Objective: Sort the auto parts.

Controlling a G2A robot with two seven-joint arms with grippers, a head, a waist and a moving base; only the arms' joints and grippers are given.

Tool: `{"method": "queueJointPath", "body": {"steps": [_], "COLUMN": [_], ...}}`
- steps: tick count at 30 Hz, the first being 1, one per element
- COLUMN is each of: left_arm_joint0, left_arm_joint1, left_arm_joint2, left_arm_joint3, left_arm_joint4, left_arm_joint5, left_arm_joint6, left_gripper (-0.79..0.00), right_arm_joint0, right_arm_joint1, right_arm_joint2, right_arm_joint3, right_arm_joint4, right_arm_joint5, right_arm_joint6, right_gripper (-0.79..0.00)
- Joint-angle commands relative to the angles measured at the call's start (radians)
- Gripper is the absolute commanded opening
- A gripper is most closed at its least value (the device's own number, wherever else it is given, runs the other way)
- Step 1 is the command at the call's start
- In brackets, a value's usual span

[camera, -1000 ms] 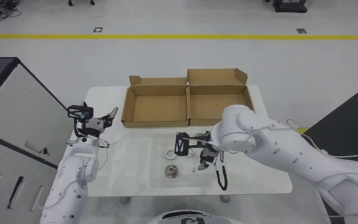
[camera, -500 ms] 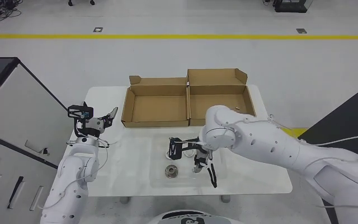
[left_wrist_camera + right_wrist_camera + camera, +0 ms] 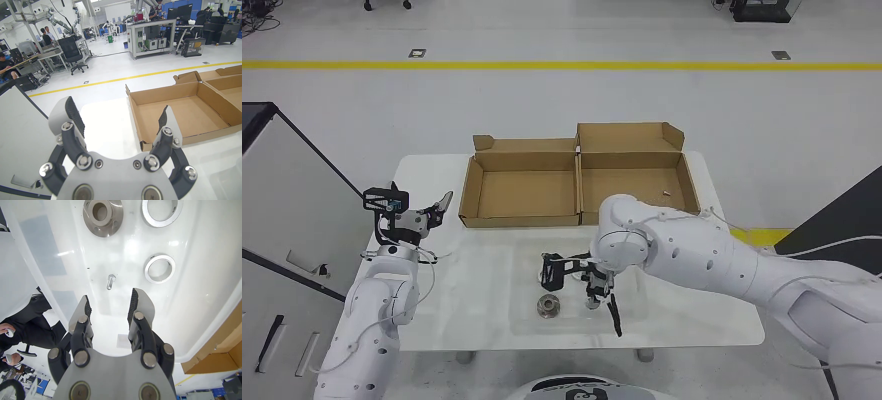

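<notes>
Auto parts: four metal pieces, a flange (image 3: 103, 216), two rings and a bolt (image 3: 110, 282), all lie in the white tray (image 3: 198, 294).
Tray: on the table (image 3: 472, 290), toward its near edge, in front of two cardboard boxes.
Flange: near-left part of the tray in the top view (image 3: 547, 306), bore facing up, touching nothing.
Larger ring (image 3: 162, 212): just beside the flange, on the side of the tray toward the boxes.
Smaller ring (image 3: 160, 269): apart from the larger one, beside the bolt, on that same box side.
Bolt: on the tray floor between the flange and the right gripper, just ahead of the fingertips and untouched.
Right gripper (image 3: 110, 295): low over the tray (image 3: 592, 293), pointed at the bolt. Its fingers are spread about halfway with nothing between the ribbed pads.
Left gripper (image 3: 117, 103): raised over the table's left edge (image 3: 439, 207), well apart from the tray. Its fingers are spread wide and hold nothing.
Left box (image 3: 181, 111): lid flap folded back, along the table's far edge, its floor bare cardboard.
Right box (image 3: 632, 185): touching the left box side by side, toward the far-right corner.
Small piece (image 3: 666, 190): in the right box near its right wall, too small to tell what it is.
</notes>
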Motion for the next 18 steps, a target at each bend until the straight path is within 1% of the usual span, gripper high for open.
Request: {"method": "queueJointPath", "body": {"steps": [1, 10, 18], "left_arm_joint0": [0.000, 0.000, 0.000], "left_arm_joint1": [0.000, 0.000, 0.000], "left_arm_joint2": [0.000, 0.000, 0.000], "left_arm_joint3": [0.000, 0.000, 0.000], "left_arm_joint4": [0.000, 0.000, 0.000], "left_arm_joint5": [0.000, 0.000, 0.000], "left_arm_joint6": [0.000, 0.000, 0.000], "left_gripper": [0.000, 0.000, 0.000], "right_arm_joint0": [0.000, -0.003, -0.016], "right_arm_joint1": [-0.006, -0.035, -0.055], "right_arm_joint2": [-0.007, -0.043, -0.044], "right_arm_joint3": [0.010, 0.062, 0.102], "right_arm_joint4": [0.003, 0.014, 0.004], "right_arm_joint5": [-0.004, -0.013, -0.021], "right_arm_joint6": [-0.004, -0.013, -0.021], "right_gripper": [-0.385, -0.416, -0.437]}}
